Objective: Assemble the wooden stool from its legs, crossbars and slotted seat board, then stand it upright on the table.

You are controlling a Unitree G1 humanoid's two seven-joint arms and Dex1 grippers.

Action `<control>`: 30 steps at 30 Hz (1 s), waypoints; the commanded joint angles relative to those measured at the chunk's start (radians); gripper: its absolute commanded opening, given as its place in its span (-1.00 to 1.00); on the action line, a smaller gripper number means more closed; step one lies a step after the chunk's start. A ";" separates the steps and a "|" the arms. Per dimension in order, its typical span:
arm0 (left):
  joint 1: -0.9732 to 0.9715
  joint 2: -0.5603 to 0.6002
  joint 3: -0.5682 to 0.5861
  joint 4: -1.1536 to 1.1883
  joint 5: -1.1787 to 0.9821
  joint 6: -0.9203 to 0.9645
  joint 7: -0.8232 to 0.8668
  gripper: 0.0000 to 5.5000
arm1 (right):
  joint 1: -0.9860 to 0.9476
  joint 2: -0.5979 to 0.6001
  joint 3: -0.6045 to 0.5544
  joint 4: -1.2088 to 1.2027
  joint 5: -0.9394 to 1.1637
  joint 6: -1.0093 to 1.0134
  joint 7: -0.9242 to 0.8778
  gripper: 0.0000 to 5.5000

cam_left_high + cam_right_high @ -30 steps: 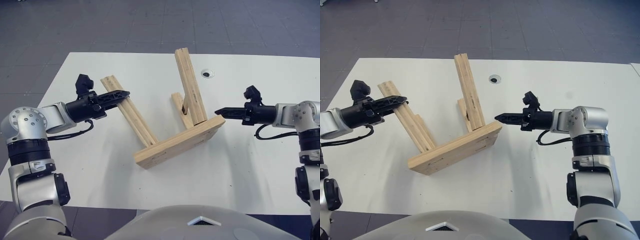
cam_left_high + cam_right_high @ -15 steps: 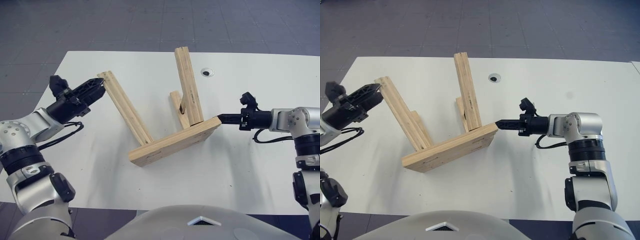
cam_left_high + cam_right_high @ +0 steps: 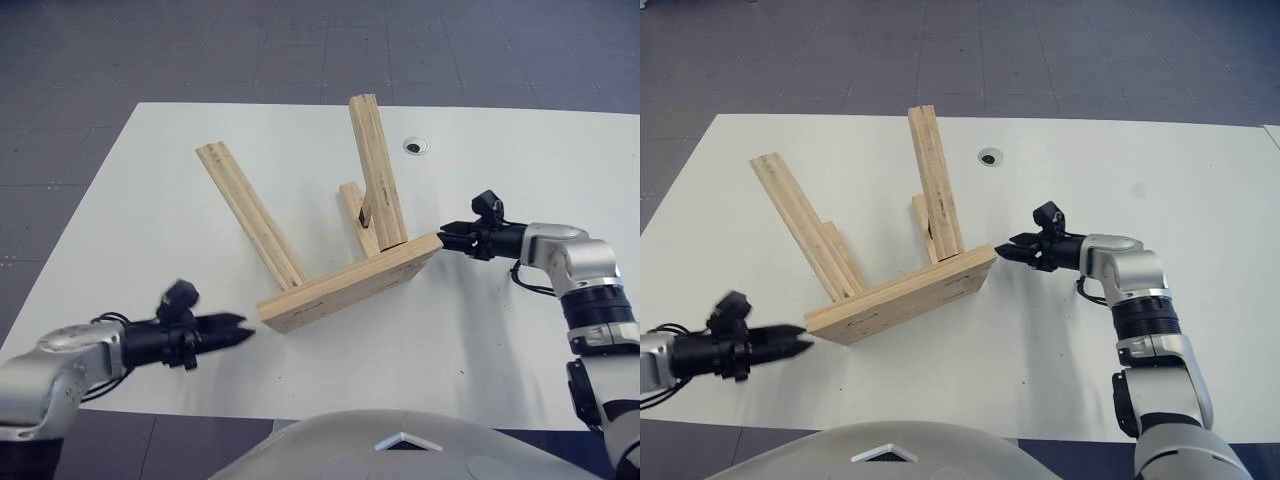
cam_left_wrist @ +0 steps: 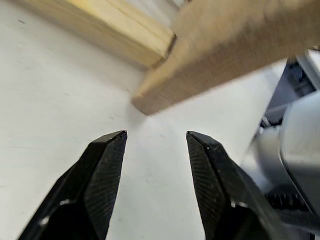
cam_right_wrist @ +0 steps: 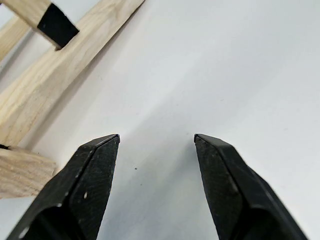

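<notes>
In the left eye view, the stool lay tipped on its side in the middle of the counter, with the seat board on edge nearest me and the legs pointing away. My left jaws had swung off the far tip of the left leg, where they were a second before. They had come round low to the near left end of the board and were still moving fast, just short of it. In the right eye view, my right jaws still sat just beside the board's right end, below the right leg. The stool had slid a little toward my left along the way. In the left wrist view, my left jaws stood open and empty, the board's corner ahead of the tips and not touching them. In the right wrist view, my right jaws were open too, with bare counter between them and a dark slot in the wood off to one side. I judged the stool already joined. With a set of jaws at each end of the seat, what remained was to grip it and turn it onto its feet.
</notes>
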 commanded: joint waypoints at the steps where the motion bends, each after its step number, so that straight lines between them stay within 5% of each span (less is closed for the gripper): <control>1: -0.056 0.008 -0.030 -0.063 0.002 -0.019 0.011 -0.20 | 0.039 -0.003 0.026 -0.086 -0.012 0.001 0.026 0.00; 8: -0.162 -0.103 -0.151 -0.039 0.053 -0.023 0.162 -0.20 | 0.100 -0.018 0.040 -0.215 0.009 0.049 0.062 0.00; 15: -0.363 -0.174 -0.147 0.193 0.131 -0.077 0.257 -0.20 | 0.198 -0.061 0.033 -0.446 0.086 0.165 0.089 0.00; 23: -0.295 -0.105 -0.186 0.163 0.106 -0.079 0.102 -0.20 | 0.163 -0.101 -0.044 -0.340 0.047 0.114 0.029 0.00; 30: -0.329 -0.075 -0.096 0.251 0.087 -0.163 -0.003 -0.13 | 0.248 -0.175 -0.122 -0.471 0.123 0.098 0.110 0.01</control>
